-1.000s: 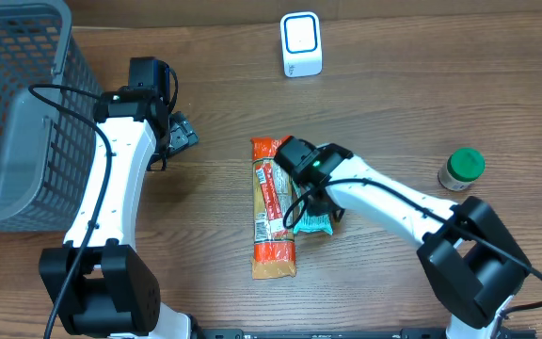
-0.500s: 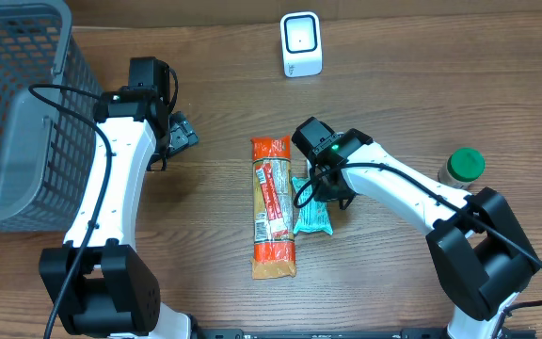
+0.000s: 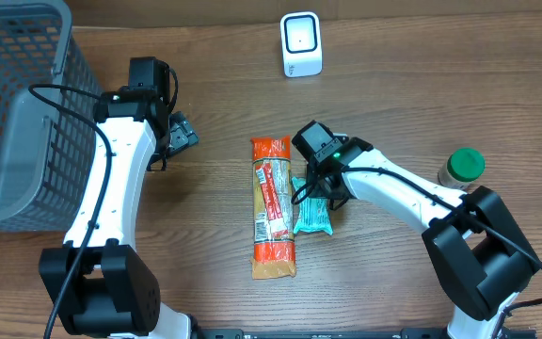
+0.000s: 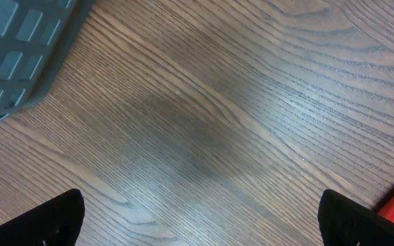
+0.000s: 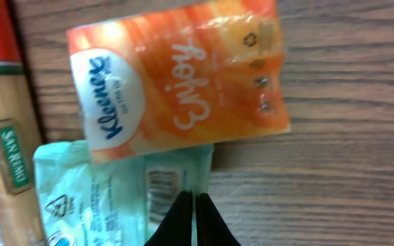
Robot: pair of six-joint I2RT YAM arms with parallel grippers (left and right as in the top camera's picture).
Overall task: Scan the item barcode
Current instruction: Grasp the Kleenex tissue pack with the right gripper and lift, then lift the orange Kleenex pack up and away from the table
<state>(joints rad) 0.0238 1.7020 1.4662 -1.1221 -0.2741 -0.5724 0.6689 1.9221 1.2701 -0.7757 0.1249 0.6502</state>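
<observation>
- Teal tissue pack (image 3: 311, 217): lying flat, barcode (image 5: 163, 193) facing up, just right of the long pasta packet (image 3: 273, 207).
- Orange Kleenex pack (image 5: 180, 82): flat, touching the teal pack's far edge.
- White barcode scanner (image 3: 301, 44): upright, well beyond the packet's far end.

The tissue pack (image 5: 176, 82) reads "Kleenex" in blue on a white oval and "Enjoy" in white script, with a small recycling sign. Left of it, the pasta packet (image 5: 5, 157) carries a green "SAN REMO" label. Below it, the teal pack (image 5: 101, 198) bears a barcode and a triangle sign.
</observation>
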